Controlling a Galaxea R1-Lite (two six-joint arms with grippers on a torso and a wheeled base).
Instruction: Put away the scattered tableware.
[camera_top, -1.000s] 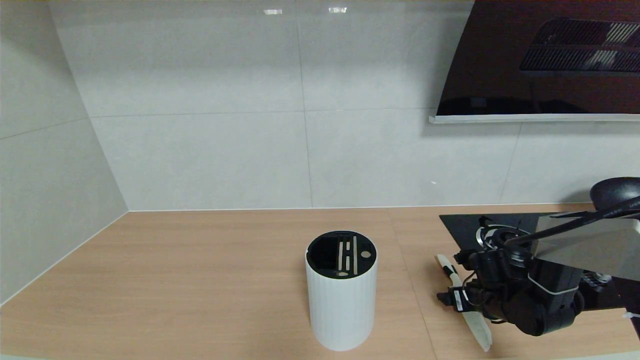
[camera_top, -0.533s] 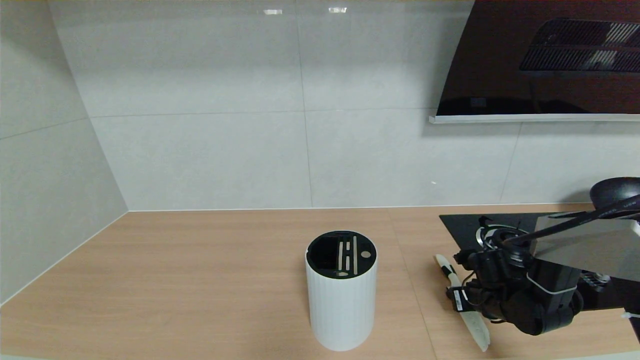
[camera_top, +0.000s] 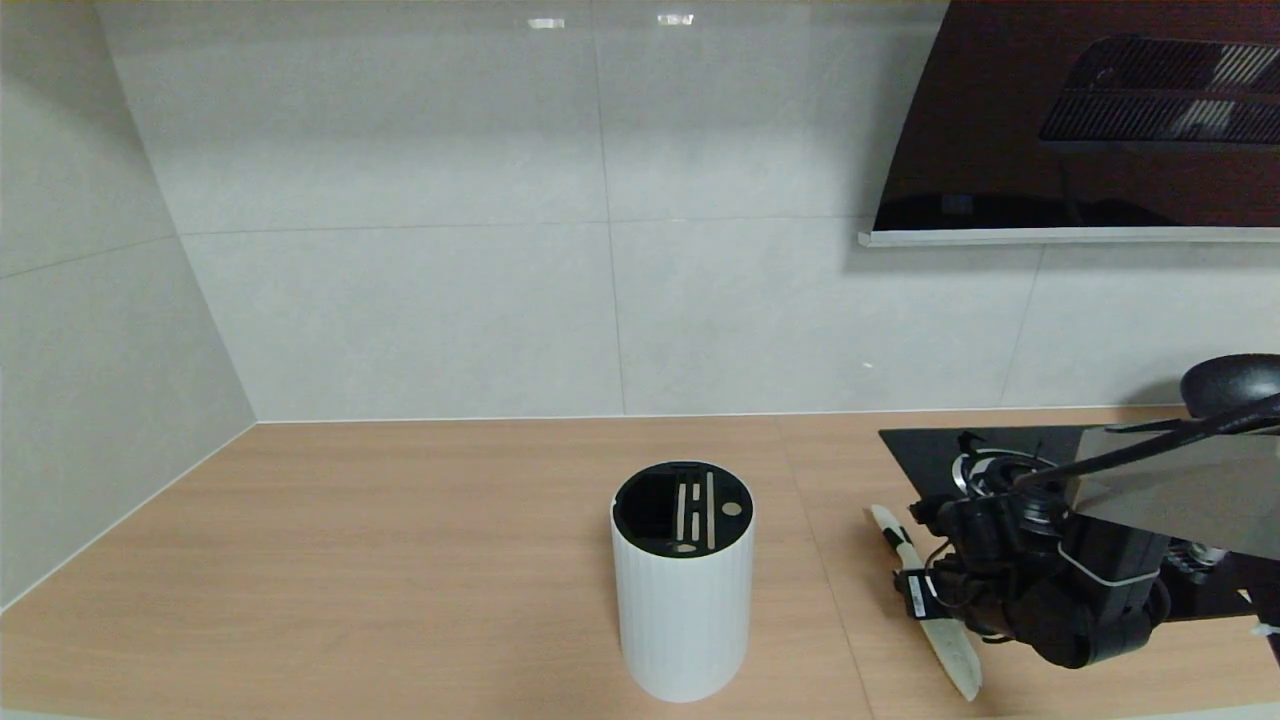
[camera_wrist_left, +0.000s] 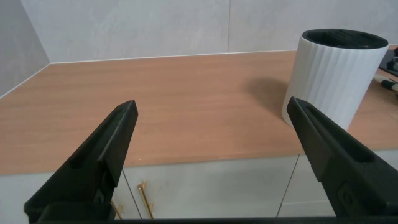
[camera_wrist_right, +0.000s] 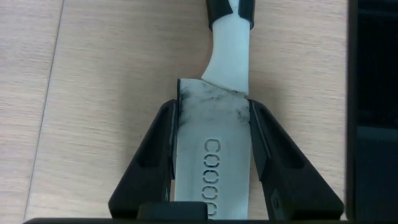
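Note:
A white knife (camera_top: 953, 650) with a white and black handle lies flat on the wooden counter, right of a white cylindrical knife holder (camera_top: 683, 600) with a black slotted top. My right gripper (camera_top: 925, 590) is down over the knife, and its fingers (camera_wrist_right: 168, 149) press both edges of the blade (camera_wrist_right: 214, 124) just below the handle. My left gripper (camera_wrist_left: 211, 155) hangs open and empty in front of the counter's front edge, left of the holder (camera_wrist_left: 336, 74).
A black cooktop (camera_top: 920, 450) with a burner (camera_top: 990, 470) lies just behind the knife at the right. A dark range hood (camera_top: 1080, 120) hangs above it. Tiled walls close the back and left. Bare counter spreads left of the holder.
My right gripper's fingers have drawn in from a wider stance onto the knife blade. The knife has barely shifted, and the holder has stayed put.

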